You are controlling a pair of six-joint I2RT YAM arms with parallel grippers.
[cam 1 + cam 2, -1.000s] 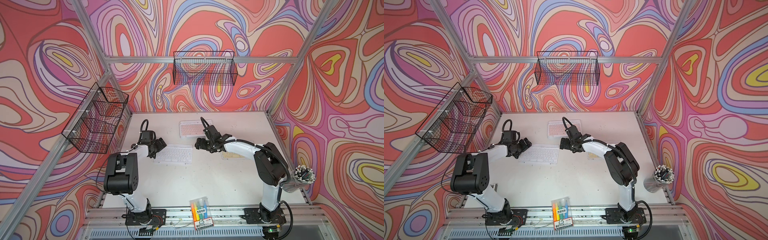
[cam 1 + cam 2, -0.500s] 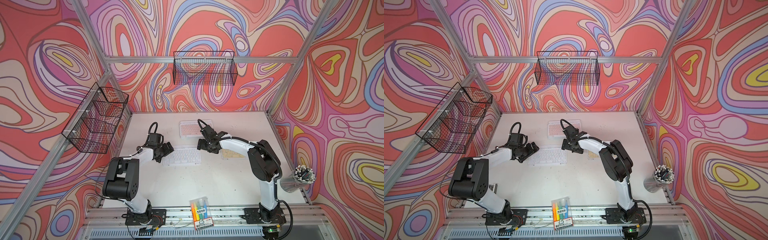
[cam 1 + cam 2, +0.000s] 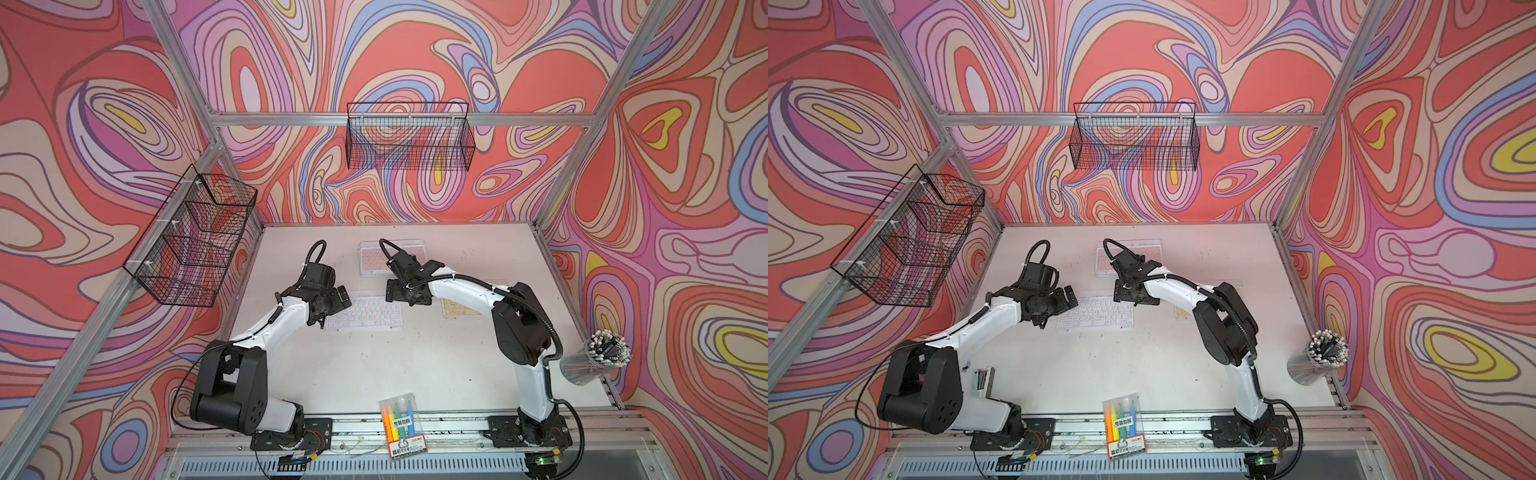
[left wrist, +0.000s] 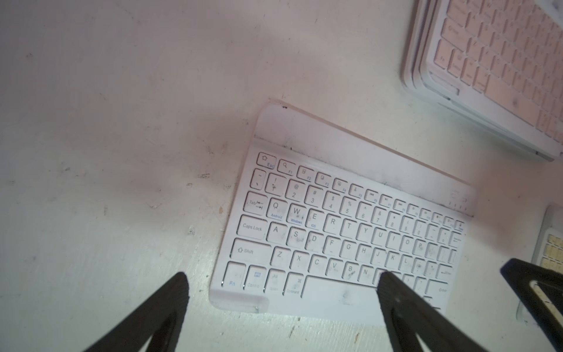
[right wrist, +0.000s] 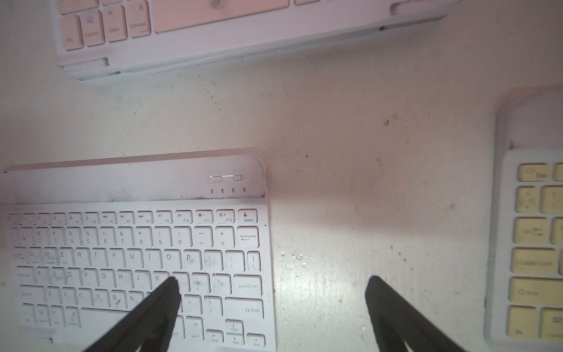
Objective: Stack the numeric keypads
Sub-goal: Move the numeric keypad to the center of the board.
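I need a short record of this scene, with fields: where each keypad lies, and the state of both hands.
white keypad: flat on the table, alone, between the hands
pink keypad: on top of a stack at the back
yellow keypad: flat, alone, partly hidden by the right arm
left hand: open, empty, straddling one short end of the white keypad
right hand: open, empty, straddling the opposite end
marker pack: at the front edge
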